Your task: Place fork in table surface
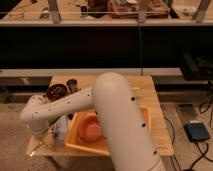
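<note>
The table surface is a light tan wooden top in the middle of the camera view. My white arm reaches from the lower middle over to the table's front left corner. My gripper hangs there below the elbow, just above the tabletop. The fork is a slender pale piece running from the gripper down-left to the table's front left edge. I cannot tell whether it rests on the wood or is held.
A yellow tub with an orange bowl in it sits right of the gripper. A dark bowl and a small dark can stand at the back left. A dark box lies on the floor at the right.
</note>
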Robot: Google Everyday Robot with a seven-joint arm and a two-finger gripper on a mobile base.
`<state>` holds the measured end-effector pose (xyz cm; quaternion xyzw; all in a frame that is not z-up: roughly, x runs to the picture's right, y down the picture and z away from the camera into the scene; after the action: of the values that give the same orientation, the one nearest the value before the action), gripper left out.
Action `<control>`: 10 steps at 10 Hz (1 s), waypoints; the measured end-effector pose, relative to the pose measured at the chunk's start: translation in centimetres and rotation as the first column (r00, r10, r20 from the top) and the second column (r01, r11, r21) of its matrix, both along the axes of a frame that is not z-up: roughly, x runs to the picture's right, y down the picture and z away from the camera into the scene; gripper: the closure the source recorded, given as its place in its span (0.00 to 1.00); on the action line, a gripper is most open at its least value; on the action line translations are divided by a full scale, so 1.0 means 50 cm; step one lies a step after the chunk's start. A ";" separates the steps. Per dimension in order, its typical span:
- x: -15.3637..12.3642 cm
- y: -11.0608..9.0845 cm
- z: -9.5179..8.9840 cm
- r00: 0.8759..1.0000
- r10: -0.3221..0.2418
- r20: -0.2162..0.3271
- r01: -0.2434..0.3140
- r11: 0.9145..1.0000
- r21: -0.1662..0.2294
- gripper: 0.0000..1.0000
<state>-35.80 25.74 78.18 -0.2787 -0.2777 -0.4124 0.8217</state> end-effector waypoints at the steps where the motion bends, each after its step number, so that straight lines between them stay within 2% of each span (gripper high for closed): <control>1: -0.002 0.004 0.001 1.000 0.003 -0.007 -0.003 1.000 0.000 0.39; 3: -0.001 0.007 0.003 1.000 0.008 -0.013 -0.008 1.000 0.000 0.56; 4: 0.001 0.008 0.006 1.000 0.008 -0.016 -0.008 1.000 -0.001 0.59; 10: 0.008 0.015 0.021 0.999 -0.013 -0.032 0.012 1.000 -0.015 0.59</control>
<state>-35.40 26.47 79.24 -0.2931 -0.2655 -0.4109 0.8214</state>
